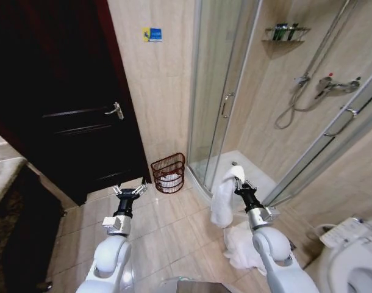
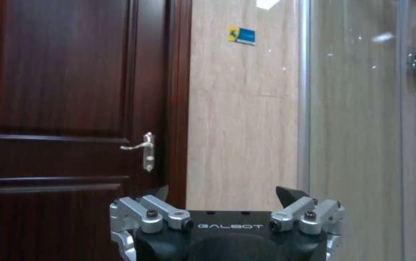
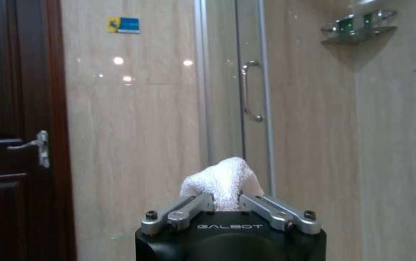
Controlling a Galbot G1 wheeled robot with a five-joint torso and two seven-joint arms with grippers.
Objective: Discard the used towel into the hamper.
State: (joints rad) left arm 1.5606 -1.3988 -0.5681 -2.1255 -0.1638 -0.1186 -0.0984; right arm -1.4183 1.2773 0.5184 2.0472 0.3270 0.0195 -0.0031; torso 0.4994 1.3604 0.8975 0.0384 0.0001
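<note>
A white used towel (image 1: 223,198) hangs from my right gripper (image 1: 239,179), which is shut on its top end; the same towel (image 3: 220,180) bunches up between the fingers in the right wrist view. The hamper (image 1: 168,173), a dark red-brown wire basket with something white inside, stands on the floor against the tiled wall, to the left of the towel and beyond it. My left gripper (image 1: 130,191) is held over the floor left of the hamper, open and empty, seen as left gripper (image 2: 226,194) facing the door.
A dark wooden door (image 1: 70,104) with a lever handle is at the left. The glass shower enclosure (image 1: 235,91) stands right of the hamper. Another white cloth (image 1: 242,244) lies on the floor by my right arm. A toilet (image 1: 350,253) is at the lower right.
</note>
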